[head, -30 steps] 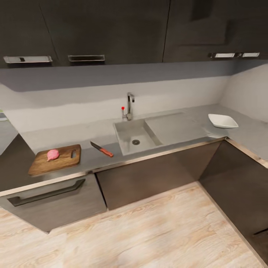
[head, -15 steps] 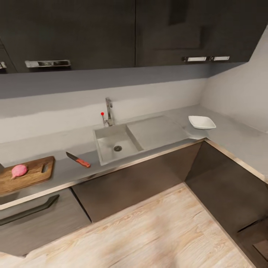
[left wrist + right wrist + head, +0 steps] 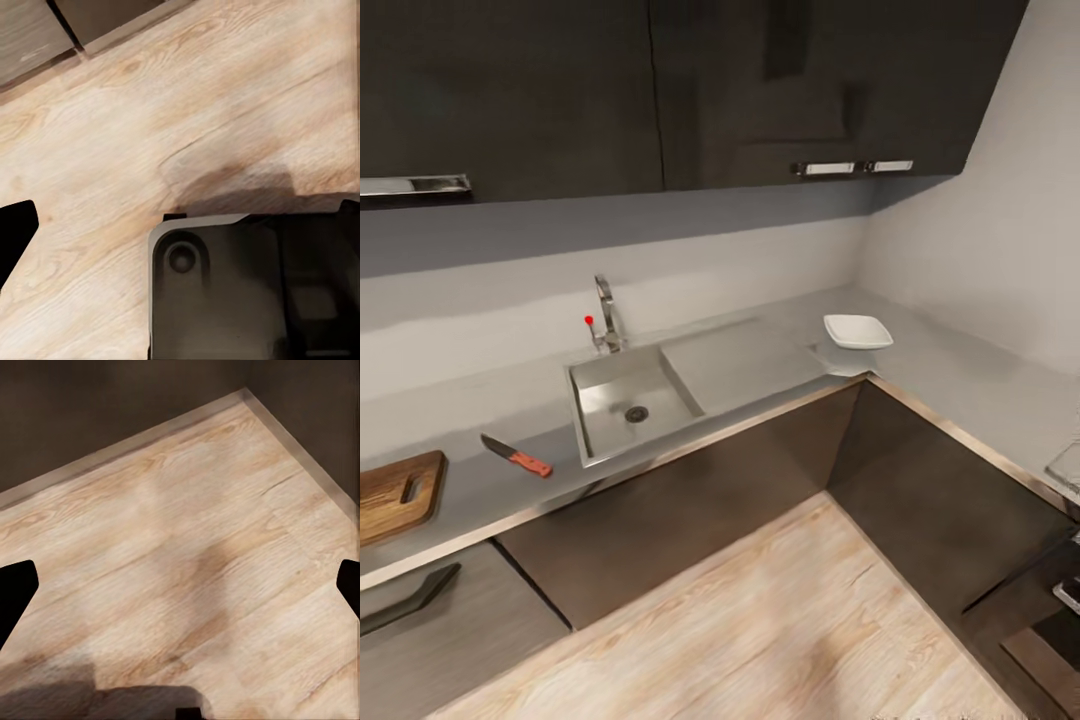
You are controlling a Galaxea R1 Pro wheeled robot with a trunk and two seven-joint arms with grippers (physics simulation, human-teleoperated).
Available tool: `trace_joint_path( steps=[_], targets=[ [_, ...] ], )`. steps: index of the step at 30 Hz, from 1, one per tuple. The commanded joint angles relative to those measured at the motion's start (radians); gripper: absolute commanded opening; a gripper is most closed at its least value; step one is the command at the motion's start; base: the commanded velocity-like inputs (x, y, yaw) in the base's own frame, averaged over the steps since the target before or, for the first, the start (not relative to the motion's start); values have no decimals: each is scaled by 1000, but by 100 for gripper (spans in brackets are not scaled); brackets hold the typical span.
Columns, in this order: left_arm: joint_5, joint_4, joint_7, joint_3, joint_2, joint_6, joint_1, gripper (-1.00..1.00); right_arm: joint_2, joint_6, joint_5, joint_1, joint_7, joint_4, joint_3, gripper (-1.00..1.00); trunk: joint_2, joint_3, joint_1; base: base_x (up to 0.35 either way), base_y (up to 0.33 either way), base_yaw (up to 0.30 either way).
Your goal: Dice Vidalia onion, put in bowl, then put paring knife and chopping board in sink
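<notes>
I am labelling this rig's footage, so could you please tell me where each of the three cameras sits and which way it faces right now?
Head view: high on the robot, looking forward and down at the countertop with the sink, paring knife, chopping board and bowl; none of the robot's body is seen.
Left wrist view: on the left arm, facing down at the wooden floor; dark finger and robot base show.
Right wrist view: facing the floor by dark cabinets; fingers wide apart.
Shared: both wrist views and the head view see the floor.

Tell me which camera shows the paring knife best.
The head view. The paring knife lies whole on the countertop between the chopping board and the sink, dark blade and red-orange handle both visible. The left and right wrist views look down at the wooden floor, away from the knife.
</notes>
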Motion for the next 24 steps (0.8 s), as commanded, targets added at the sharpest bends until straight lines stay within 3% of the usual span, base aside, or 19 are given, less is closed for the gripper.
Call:
trace_joint_path(
  steps=[1,24],
  targets=[
    [10,2,7,-5,2,-3,0,100,0,-1,-4,0,-2,-1,1,100,-2,0,1,3,-3,-197],
    [9,20,7,-5,0,-3,0,100,0,-2,-4,0,-2,-1,1,100,-2,28,1,0,0,-197]
  ],
)
